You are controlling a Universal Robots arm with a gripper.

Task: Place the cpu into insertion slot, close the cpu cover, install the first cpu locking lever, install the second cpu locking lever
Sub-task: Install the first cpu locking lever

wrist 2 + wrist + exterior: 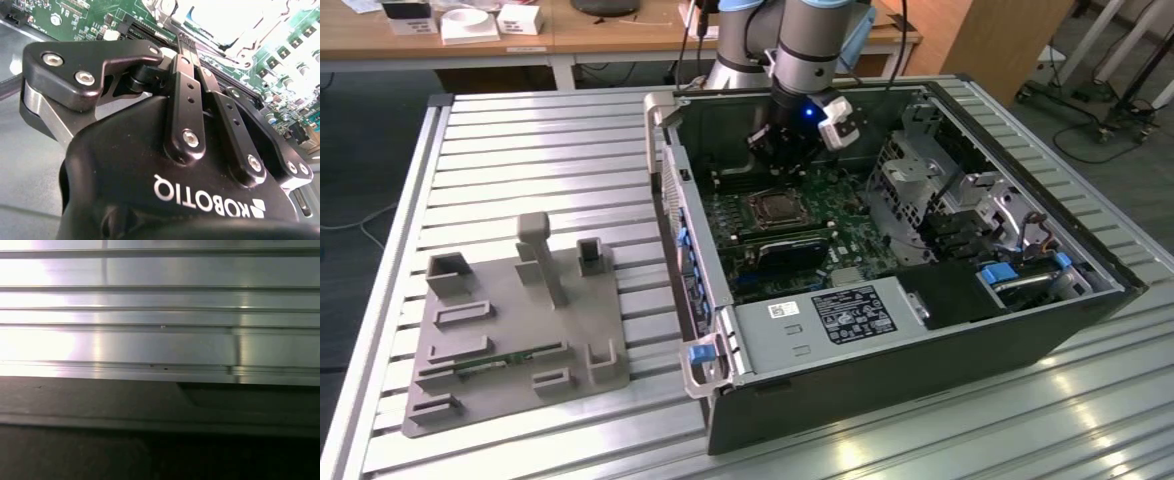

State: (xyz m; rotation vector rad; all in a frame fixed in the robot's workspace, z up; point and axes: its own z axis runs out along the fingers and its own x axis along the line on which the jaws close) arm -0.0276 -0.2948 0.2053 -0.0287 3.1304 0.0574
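An open computer case [921,350] lies on its side with the green board facing up. Near the board's middle sits the insertion slot [777,208], square with a silvery rim. A tan-grey square in its centre looks like the cpu, and the silvery frame around it looks like the cpu cover lying flat. Whether the levers are latched I cannot tell. My gripper [777,162] hangs just above the board, a little behind the slot towards the case's back wall. In the second wrist view my gripper [182,42] is shut with nothing seen between the fingers, and the bright metal of the slot [235,25] lies just beyond it.
The case stands on a slatted aluminium table [520,130]. A grey fixture plate [520,320] with upright holders lies at the exterior view's left. Inside the case, a drive cage [947,200] and a power supply [834,315] crowd the board. The first wrist view looks at table slats [160,340] over a dark case wall [150,405].
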